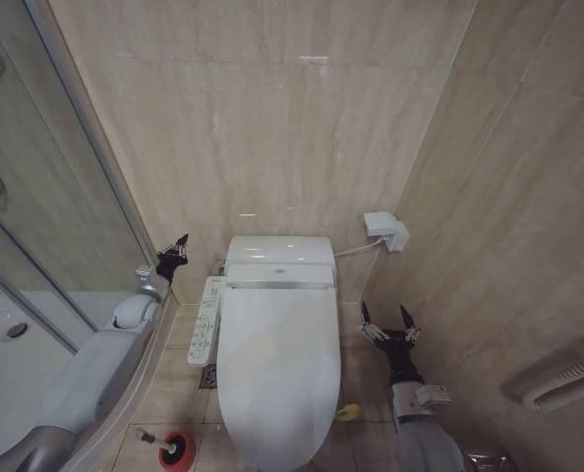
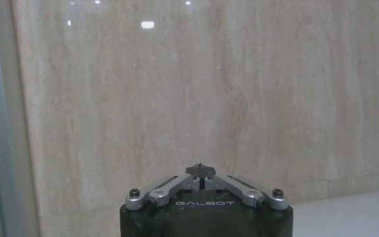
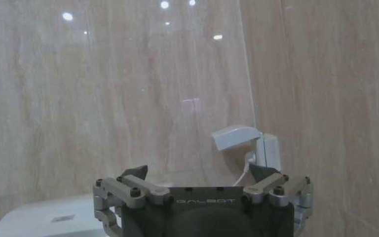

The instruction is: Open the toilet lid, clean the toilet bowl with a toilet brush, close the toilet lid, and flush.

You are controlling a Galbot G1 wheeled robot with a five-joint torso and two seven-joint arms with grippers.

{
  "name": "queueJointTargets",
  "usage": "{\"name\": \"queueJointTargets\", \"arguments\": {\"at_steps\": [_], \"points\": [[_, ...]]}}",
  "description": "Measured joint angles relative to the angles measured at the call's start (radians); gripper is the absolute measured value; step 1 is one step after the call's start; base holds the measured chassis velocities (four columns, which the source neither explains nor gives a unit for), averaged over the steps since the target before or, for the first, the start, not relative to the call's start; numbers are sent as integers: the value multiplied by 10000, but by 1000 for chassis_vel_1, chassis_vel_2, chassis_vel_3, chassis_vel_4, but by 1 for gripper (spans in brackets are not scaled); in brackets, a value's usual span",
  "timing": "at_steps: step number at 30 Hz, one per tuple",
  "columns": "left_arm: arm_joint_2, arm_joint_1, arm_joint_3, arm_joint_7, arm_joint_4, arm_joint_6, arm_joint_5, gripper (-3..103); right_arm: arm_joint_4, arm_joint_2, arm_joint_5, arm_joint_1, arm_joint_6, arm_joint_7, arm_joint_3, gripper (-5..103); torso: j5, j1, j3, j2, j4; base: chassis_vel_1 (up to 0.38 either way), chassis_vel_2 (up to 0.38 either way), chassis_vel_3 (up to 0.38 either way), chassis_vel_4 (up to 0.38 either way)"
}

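Toilet lid [image 1: 277, 374] is down, lying flat over the bowl, against the back wall between the shower enclosure and the right-hand wall. A yellow loop [image 1: 348, 412] sits at the lid's right front edge. Behind the lid is the white rear housing [image 1: 278, 262]; a control panel [image 1: 205, 320] runs along the toilet's left side.

Toilet brush [image 1: 164, 445] stands in its red holder [image 1: 179, 451] on the floor tiles, just left of the lid's front end.

Left gripper [image 1: 178, 245] is raised beside the shower glass [image 1: 46, 197], left of the rear housing, touching nothing; its fingers are pressed together, tips meeting [image 2: 201, 171].

Right gripper [image 1: 389, 321] hovers right of the lid, apart from it, fingers spread wide and empty [image 3: 203, 175]. A white wall box [image 1: 386, 230] with a cord is mounted on the wall above it, also seen in the right wrist view [image 3: 246, 144].
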Motion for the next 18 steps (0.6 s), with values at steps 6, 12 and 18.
{"name": "queueJointTargets", "arguments": {"at_steps": [6, 12, 18], "points": [[-125, -141, 304, 5, 248, 194, -484, 0, 0, 0, 0, 1, 0, 0, 0, 100, 0, 1, 1, -1, 5, 0, 0, 0, 0], [-308, -761, 670, 352, 1014, 651, -1436, 0, 0, 0, 0, 1, 0, 0, 0, 100, 0, 2, 1, 0, 0, 0, 0, 0, 0], [-472, -1537, 1116, 717, 1898, 1104, -2262, 0, 0, 0, 0, 2, 0, 0, 0, 100, 1, 2, 1, 0, 1, 0, 0, 0, 0]]}}
